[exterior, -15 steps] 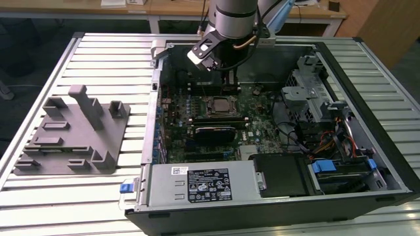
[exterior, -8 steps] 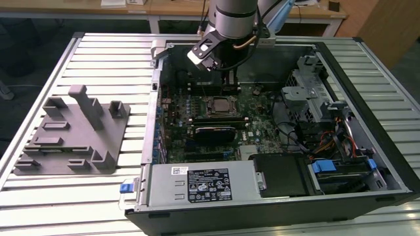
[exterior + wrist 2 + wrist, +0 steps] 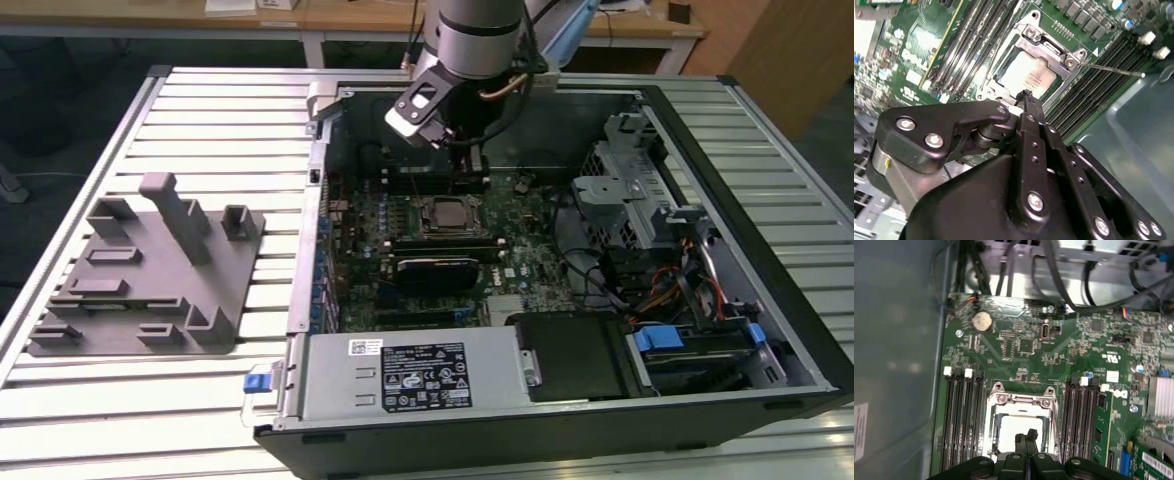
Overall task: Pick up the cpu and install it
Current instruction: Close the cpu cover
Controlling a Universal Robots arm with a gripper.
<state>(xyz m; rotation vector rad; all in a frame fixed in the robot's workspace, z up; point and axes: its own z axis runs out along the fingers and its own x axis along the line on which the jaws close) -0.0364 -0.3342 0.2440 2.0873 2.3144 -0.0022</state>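
- Nearest the exterior view sits the power supply (image 3: 414, 375), at the front edge of the open computer case (image 3: 534, 445). A grey fixture block (image 3: 140, 280) stands outside the case, on the exterior view's left.
- Exterior view: the gripper (image 3: 463, 155) hangs over the motherboard (image 3: 534, 260), clear of it. The cpu (image 3: 447, 213) lies flat in its socket, just nearer the camera than the fingertips and below them.
- Second wrist view: the gripper (image 3: 1026, 95) has its fingers pressed together and holds nothing. Its tip points at the near edge of the cpu (image 3: 1024, 75). The metal socket frame (image 3: 1049, 47) surrounds the chip, and a thin lever (image 3: 1114, 70) stands out to one side.
- First wrist view: the closed fingertips of the gripper (image 3: 1026, 436) overlap the cpu (image 3: 1011, 432), so the chip lies straight ahead along the tool's axis. Contact cannot be judged.
- Orientation: the cpu is square, with no long axis. Its pale top plate faces up toward the tool. Its edges run parallel to the memory slots (image 3: 961, 415) on either side.
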